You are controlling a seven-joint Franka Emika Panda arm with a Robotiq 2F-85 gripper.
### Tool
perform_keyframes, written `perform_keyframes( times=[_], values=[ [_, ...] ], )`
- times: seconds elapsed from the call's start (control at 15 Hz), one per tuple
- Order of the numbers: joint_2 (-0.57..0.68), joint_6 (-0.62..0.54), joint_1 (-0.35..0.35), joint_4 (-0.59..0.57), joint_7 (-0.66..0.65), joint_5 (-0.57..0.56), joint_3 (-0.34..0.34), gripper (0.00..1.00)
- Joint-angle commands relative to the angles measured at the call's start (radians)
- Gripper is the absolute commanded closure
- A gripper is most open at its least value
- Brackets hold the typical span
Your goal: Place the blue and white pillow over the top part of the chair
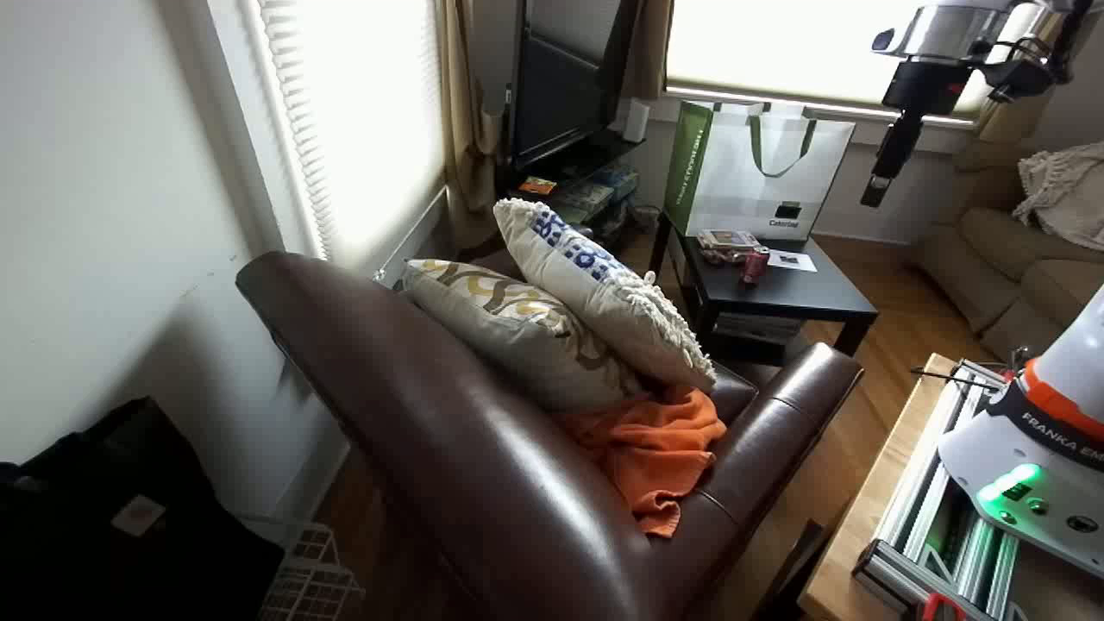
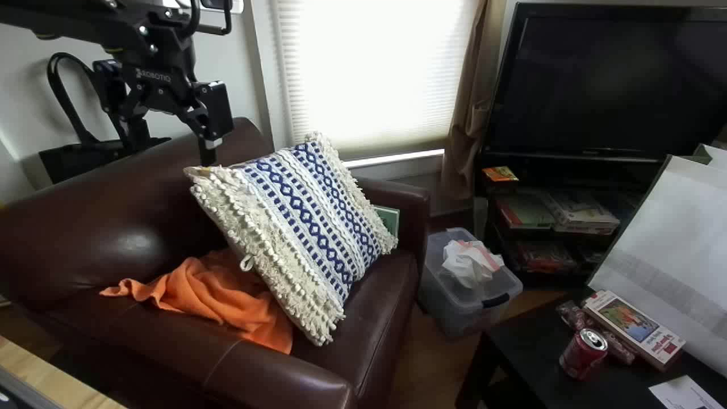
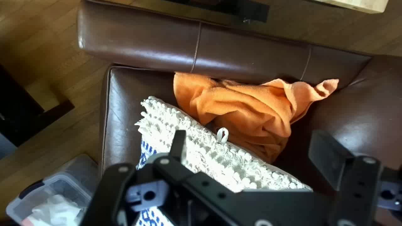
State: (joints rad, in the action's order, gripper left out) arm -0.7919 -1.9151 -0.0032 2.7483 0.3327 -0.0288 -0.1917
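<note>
The blue and white pillow leans on the seat of the dark brown leather chair, in front of a mottled pillow. In an exterior view its blue patterned front and fringed edges show, tilted on the chair, and the pillow has one corner raised toward the backrest. My gripper is open and empty. In the wrist view the fringed edge of the pillow lies below the spread fingers of the gripper. The lower part of the pillow there is hidden behind the gripper.
A beige-and-brown mottled pillow stands against the chair back. A crumpled orange cloth lies on the seat. A black table holds a bag and a can. A clear bin stands beside the chair.
</note>
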Motion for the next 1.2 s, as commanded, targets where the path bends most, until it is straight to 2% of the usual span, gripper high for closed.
perform_keyframes(
  times=[0.0,0.47,0.6,0.87,1.13],
  values=[
    [0.001,0.002,-0.005,-0.001,0.003,0.004,0.005,0.0],
    [0.0,-0.017,-0.009,-0.007,-0.009,0.005,0.009,0.0],
    [0.047,-0.049,0.006,-0.058,0.001,0.006,0.011,0.0],
    [0.202,-0.112,0.039,-0.225,0.016,0.016,0.016,0.0],
    [0.424,-0.092,0.097,-0.452,0.003,0.086,0.043,0.0]
  ],
)
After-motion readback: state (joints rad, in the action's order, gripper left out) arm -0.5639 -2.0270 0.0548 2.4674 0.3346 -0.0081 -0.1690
